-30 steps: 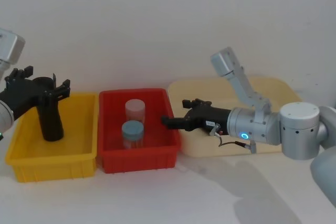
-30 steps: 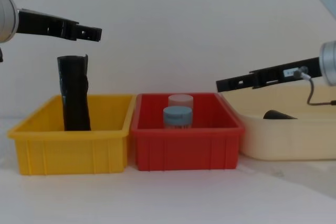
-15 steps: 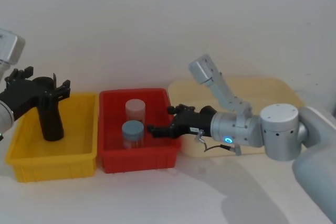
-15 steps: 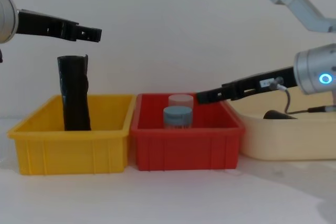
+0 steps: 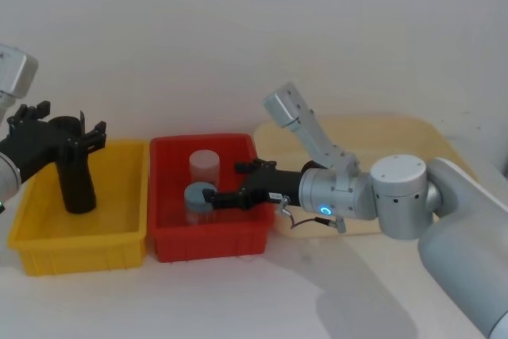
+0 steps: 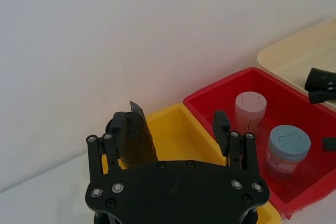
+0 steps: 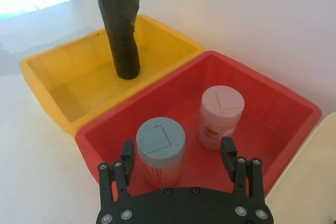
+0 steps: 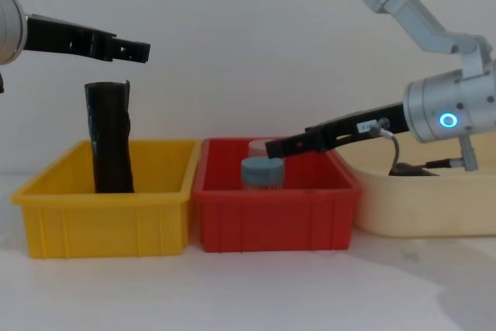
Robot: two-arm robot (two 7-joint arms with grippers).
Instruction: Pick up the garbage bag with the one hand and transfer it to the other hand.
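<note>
A black rounded end shows low in the beige tray, mostly hidden by the tray's wall. The garbage bag, a creased black roll with a ragged top, stands upright in the yellow bin. My left gripper hangs open just above that roll's top, touching nothing. My right gripper, on the blue-ringed arm, reaches open over the red bin. It hovers above the blue-lidded jar with nothing between its fingers.
A pink-lidded jar stands behind the blue-lidded one in the red bin. The yellow bin, red bin and beige tray sit side by side against a white wall. Bare white table lies in front of them.
My right arm has swung left from the beige tray's edge to over the red bin, its gripper staying open. The left arm and the creased roll have not moved.
</note>
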